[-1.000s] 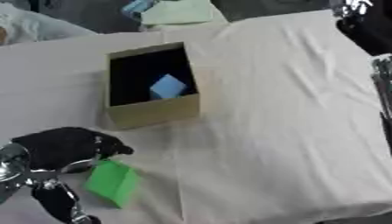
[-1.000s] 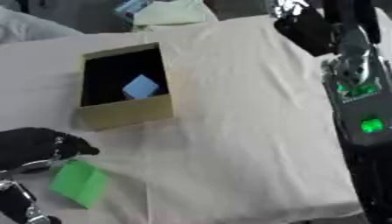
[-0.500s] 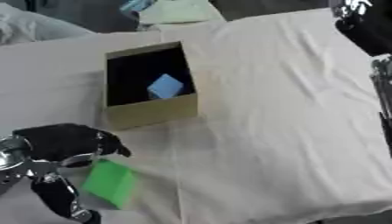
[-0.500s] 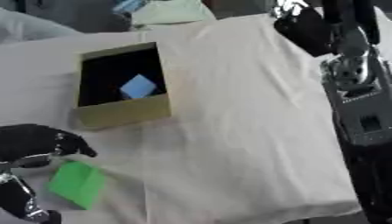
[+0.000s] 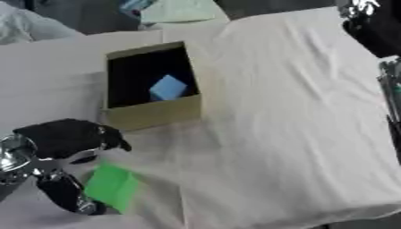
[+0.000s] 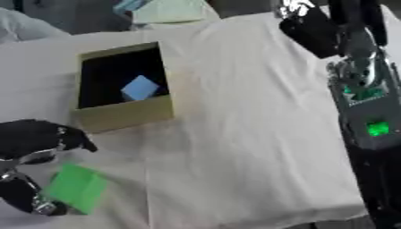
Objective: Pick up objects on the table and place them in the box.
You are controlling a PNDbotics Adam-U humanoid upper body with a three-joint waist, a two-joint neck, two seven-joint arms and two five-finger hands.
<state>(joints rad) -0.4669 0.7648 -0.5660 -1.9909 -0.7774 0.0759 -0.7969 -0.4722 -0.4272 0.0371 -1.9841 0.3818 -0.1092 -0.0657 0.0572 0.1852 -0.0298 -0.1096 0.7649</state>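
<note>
Cloth covers the bench (image 5: 290, 116), where an open cardboard box (image 5: 153, 114) stands left of centre with a light blue block (image 5: 167, 87) inside. Near the left corner, the left hand (image 5: 66, 138) is open beside a green block (image 5: 112, 186). The right hand (image 6: 313, 29) hangs far right; its fingers can partly be made out.

One open cardboard box (image 5: 153, 115) stands left of centre on the white-draped table (image 5: 290, 116). Two blocks are visible: one light blue block (image 5: 167, 87) inside the box and one green block (image 5: 112, 186) on the cloth at near left. Beyond the table's far edge lies one pale green item (image 5: 180, 10).
</note>
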